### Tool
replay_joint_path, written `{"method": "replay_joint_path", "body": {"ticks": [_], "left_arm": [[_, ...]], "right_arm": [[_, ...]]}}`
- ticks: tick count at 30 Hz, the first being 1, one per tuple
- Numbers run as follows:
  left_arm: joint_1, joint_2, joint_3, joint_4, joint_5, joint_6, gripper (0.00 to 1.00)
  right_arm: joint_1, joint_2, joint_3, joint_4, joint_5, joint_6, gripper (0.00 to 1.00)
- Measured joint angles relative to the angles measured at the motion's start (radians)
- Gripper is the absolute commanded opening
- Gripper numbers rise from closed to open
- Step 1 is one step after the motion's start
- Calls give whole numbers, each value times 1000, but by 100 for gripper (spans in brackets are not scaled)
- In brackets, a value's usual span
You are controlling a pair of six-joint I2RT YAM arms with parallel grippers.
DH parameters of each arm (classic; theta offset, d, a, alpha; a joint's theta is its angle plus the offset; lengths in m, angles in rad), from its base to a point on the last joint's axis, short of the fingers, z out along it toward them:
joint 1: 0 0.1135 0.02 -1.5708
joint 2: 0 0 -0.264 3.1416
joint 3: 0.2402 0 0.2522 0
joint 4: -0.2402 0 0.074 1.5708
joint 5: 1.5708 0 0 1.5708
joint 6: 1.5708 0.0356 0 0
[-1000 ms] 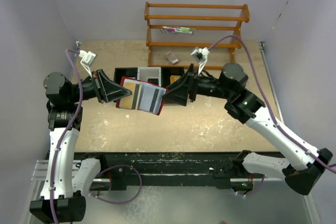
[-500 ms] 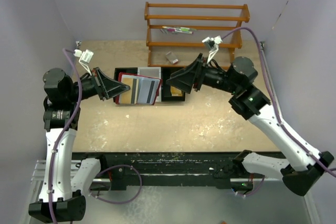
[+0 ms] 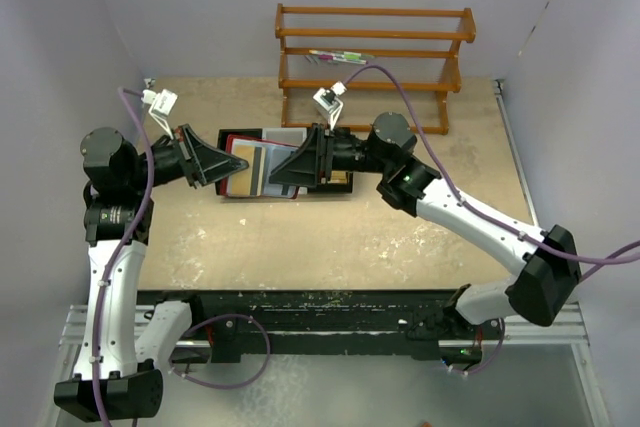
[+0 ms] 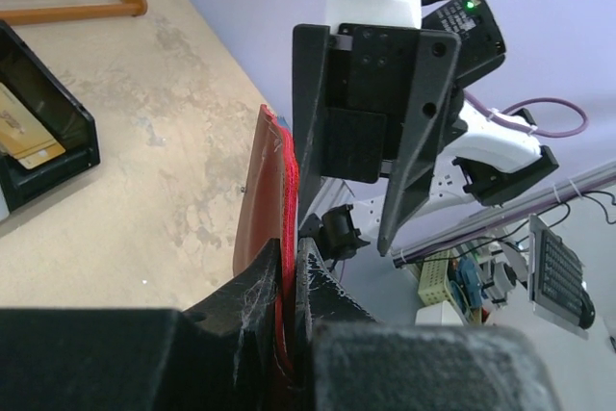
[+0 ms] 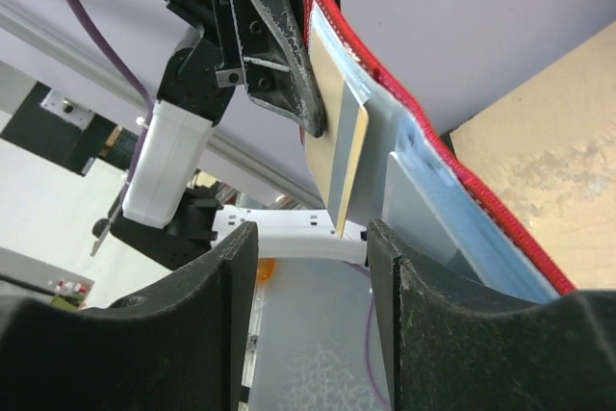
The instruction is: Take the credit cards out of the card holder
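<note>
Aloft, left pincer (image 4: 289, 271) clamps card holder (image 4: 260, 201), right pincer (image 5: 313, 230) spread

The red leather-like folding card holder (image 4: 262, 199) shows a flat tan plastic card (image 5: 332, 113) and a flat grey-silver plastic card (image 5: 423, 209) in its pale clear sleeves. The left gripper (image 3: 232, 169) and right gripper (image 3: 280, 173) are black. The table (image 3: 350, 237) is mottled beige.

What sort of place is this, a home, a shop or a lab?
Probably a robotics lab test cell: a left arm and right arm bolted at a table edge, plain lavender walls boxing it in, a wooden rack as prop.
</note>
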Motion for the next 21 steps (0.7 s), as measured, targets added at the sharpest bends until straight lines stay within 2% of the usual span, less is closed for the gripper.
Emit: {"method": "replay_joint_path", "body": {"ticks": [10, 21], "left_arm": [[0, -1, -7, 119, 35, -124, 1], [0, -10, -7, 170, 41, -183, 5]], "right_arm": [[26, 46, -16, 191, -22, 117, 36], [44, 84, -16, 280, -30, 189, 0]]}}
